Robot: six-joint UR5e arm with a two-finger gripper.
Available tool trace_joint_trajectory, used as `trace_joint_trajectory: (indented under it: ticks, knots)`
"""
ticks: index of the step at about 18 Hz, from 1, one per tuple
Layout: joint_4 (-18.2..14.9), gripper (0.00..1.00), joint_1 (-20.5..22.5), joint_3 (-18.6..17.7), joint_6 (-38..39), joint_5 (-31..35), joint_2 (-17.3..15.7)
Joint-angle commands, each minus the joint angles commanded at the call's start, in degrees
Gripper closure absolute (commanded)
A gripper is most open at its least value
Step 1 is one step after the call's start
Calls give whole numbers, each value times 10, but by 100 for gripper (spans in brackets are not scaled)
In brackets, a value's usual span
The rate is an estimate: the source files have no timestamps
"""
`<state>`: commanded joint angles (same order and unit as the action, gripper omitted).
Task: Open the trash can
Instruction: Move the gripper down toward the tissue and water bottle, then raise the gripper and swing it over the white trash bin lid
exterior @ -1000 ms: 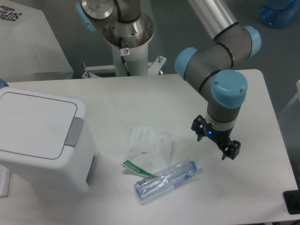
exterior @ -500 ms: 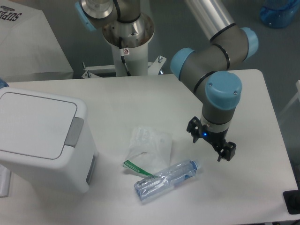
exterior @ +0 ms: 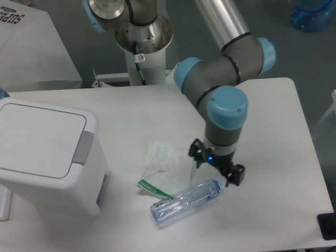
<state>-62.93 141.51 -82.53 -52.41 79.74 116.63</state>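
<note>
Trash can (exterior: 44, 152): white, boxy, rounded corners; stands at the left edge of the table (exterior: 131, 110); flat lid down and shut; grey push tab (exterior: 83, 148) on its right rim. Plastic bag (exterior: 167, 160): clear, crumpled, lying mid-table, right of the can and apart from it. Green strip (exterior: 152, 187): a label-like piece at the bag's lower edge. Bottle (exterior: 186, 200): clear, crushed, on its side, tilted, cap end up toward the right; just below the bag. Gripper (exterior: 216, 165): black, two fingers spread apart, nothing between them; hangs above the bag's right edge and the bottle's cap end, well apart from the can. Arm (exterior: 223, 68): grey with blue joint caps, reaching down from the upper right.
</note>
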Motion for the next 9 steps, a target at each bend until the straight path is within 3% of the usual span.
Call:
trace_joint_trajectory:
  ticks: [4,9]
  knots:
    - [1,0,-14,4,92,-105,-6]
    - [0,0,-15,-3,158,-203,-48]
